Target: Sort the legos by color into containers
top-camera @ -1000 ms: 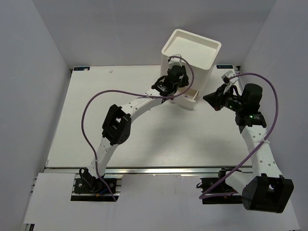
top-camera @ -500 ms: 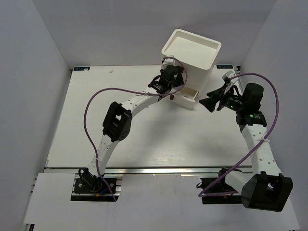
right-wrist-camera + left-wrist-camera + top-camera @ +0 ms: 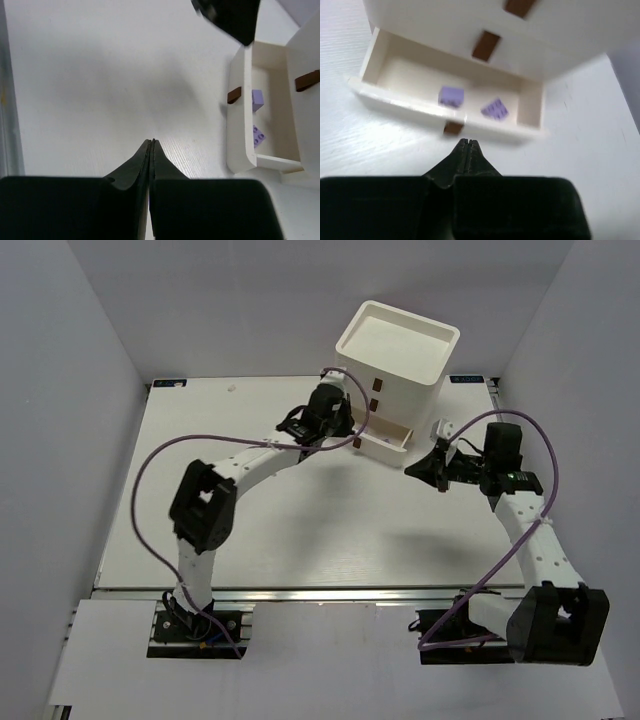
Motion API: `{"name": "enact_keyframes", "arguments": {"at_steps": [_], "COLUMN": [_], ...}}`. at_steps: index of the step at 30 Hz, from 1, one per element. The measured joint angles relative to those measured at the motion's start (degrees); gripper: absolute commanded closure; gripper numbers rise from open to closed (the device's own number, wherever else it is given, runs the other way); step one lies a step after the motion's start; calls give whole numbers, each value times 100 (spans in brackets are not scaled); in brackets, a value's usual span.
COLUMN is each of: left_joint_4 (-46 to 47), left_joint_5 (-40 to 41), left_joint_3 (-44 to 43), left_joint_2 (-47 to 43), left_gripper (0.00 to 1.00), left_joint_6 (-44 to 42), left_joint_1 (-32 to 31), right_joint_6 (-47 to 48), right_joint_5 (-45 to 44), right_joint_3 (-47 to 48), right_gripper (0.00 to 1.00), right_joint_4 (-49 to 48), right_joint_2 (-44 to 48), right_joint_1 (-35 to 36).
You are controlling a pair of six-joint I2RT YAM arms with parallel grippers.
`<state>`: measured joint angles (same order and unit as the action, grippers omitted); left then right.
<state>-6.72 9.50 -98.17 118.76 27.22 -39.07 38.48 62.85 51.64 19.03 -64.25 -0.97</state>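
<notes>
Two pale purple legos lie in the open bottom drawer | left gripper pinched together, empty, just before the brown handle | right gripper likewise closed and empty, above the table | risk: an off-centre push could skew the drawer or shove the white drawer unit.

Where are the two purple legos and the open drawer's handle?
picture-left purple lego (image 3: 451, 96), left wrist view, middle of its face.
picture-right purple lego (image 3: 495, 108), left wrist view, studded top.
drawer handle (image 3: 234, 95), right wrist view, brown face.
</notes>
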Motion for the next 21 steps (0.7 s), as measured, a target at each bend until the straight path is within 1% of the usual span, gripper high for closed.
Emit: {"name": "enact_keyframes", "arguments": {"at_steps": [1, 3, 4, 5, 8, 9, 10, 11, 14, 17, 21], "left_joint_4": [11, 210, 254, 280, 487, 525, 579, 566, 422, 192, 13], "left_joint_5": [-186, -525, -643, -723, -682, -619, -544, -472, -291, -142, 92], "left_joint_3": [428, 1423, 1904, 2312, 3388, 3663, 3812, 4249, 4992, 5425, 5563], "left_joint_2": [-426, -1449, -2031, -2601, -4100, -4487, -4647, -5128, -5716, -6000, -6345], "left_gripper": [95, 76, 64, 44, 22, 20, 18, 17, 16, 15, 13], "left_joint_6": [-157, -579, -789, -979, -1497, -1661, -1779, -1886, -2216, -2505, -2800], "left_joint_1": [17, 57, 85, 105, 133, 138, 140, 140, 140, 133, 122], "right_joint_6": [284, 601, 684, 719, 664, 614, 551, 498, 295, 190, 107], "right_joint_5": [-129, -573, -841, -1119, -2317, -2708, -3086, -3521, -4850, -5910, -7136], "right_joint_3": [0, 0, 2, 9, 149, 245, 367, 540, 1104, 1663, 1906], "right_gripper": [100, 100, 100, 100, 100, 100, 100, 100, 100, 100, 100], "right_joint_4": [138, 227, 208, 170, -33, -114, -195, -258, -470, -739, -1104], "right_joint_2": [-94, -315, -463, -603, -1169, -1386, -1635, -1904, -2708, -3539, -4210], "right_joint_1": [136, 472, 667, 835, 1502, 1725, 1921, 2146, 2664, 3086, 3307]}}
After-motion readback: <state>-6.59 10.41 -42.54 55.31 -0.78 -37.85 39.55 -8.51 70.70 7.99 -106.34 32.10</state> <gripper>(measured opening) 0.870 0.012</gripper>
